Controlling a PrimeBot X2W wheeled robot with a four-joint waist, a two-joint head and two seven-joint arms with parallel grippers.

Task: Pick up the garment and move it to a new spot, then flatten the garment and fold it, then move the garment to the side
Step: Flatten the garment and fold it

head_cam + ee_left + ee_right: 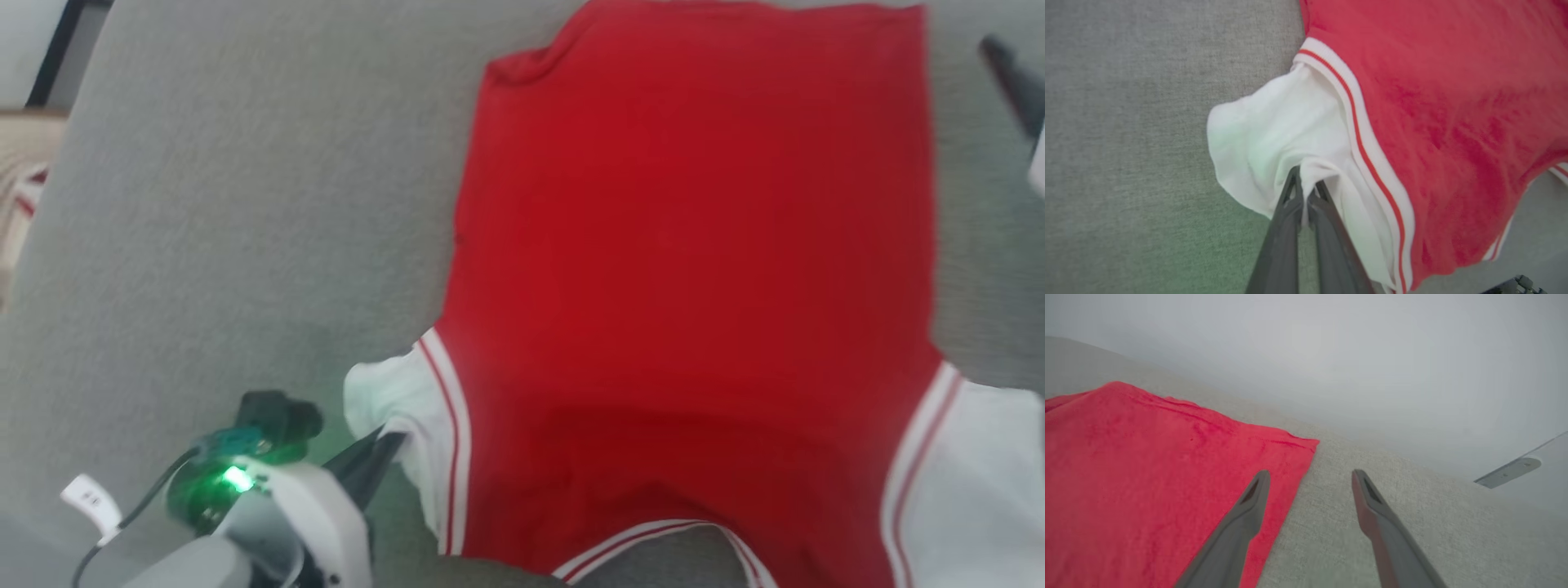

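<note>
Half done at best: garment (694, 245) lay mostly flat, left gripper (1307, 179) pinched tight on its white sleeve (1274, 122), right gripper (1311, 475) gaped empty, folding not started.

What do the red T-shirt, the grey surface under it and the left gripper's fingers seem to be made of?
Red T-shirt: soft knit fabric, matte, by its fuzzy texture and soft folds. Grey surface: probably woven upholstery cloth, matte; a fine grain shows. Left gripper fingers: likely dark grey moulded plastic, smooth, slightly dull; metal cannot be excluded.
</note>
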